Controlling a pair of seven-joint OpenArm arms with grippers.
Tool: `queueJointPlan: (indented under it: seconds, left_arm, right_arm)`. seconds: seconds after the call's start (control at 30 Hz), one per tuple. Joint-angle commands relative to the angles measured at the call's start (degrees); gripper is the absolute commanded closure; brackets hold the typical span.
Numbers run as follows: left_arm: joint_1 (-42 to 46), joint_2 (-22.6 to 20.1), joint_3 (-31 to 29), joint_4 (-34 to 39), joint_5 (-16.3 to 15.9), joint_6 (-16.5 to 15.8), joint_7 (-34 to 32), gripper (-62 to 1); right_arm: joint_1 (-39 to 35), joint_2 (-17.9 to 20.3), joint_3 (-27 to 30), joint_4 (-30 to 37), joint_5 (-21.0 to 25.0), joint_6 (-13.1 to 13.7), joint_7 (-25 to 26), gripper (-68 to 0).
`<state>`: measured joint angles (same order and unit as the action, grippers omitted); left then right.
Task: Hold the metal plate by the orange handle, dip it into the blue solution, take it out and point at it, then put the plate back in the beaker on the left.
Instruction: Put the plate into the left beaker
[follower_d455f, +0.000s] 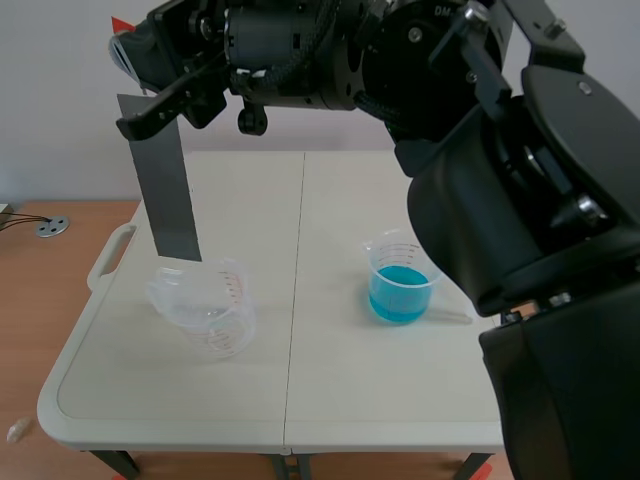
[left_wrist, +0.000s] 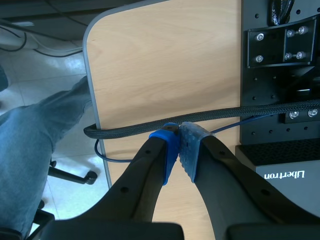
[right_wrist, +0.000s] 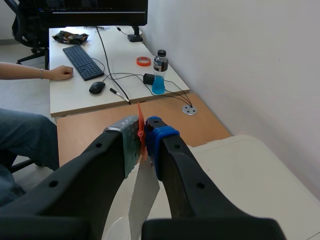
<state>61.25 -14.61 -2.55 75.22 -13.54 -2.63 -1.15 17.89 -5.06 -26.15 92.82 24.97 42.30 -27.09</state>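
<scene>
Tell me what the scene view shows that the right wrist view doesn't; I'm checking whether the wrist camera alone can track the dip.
Only the scene view shows the beaker of blue solution and the lower end of the metal plate at the clear beaker. Only the right wrist view shows a keyboard and a person's hand beyond the table. Both show the orange handle, the right end effector, the plate hanging from it, and the white table.
</scene>
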Motion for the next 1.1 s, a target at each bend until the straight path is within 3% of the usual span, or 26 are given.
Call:
queueJointPlan:
  seconds: [0.0,0.57,1.07]
  left_arm:
    - [0.46,-0.17,0.04,0.79,-0.35,-0.11,-0.35,-3.4]
    - [0.46,-0.17,0.04,0.79,-0.35,-0.11,-0.33,-3.4]
    - [0.46,-0.17,0.04,0.79,-0.35,-0.11,-0.35,-3.4]
  right_arm:
    - [1.11,-0.20,0.02,-0.66,0.70,0.42,0.81,-1.3]
    - [1.11,-0.17,-0.07,-8.35,-0.17,0.42,2.43,-1.3]
    - [1.11,-0.20,-0.17,-17.64,-5.53,0.42,10.16,-1.3]
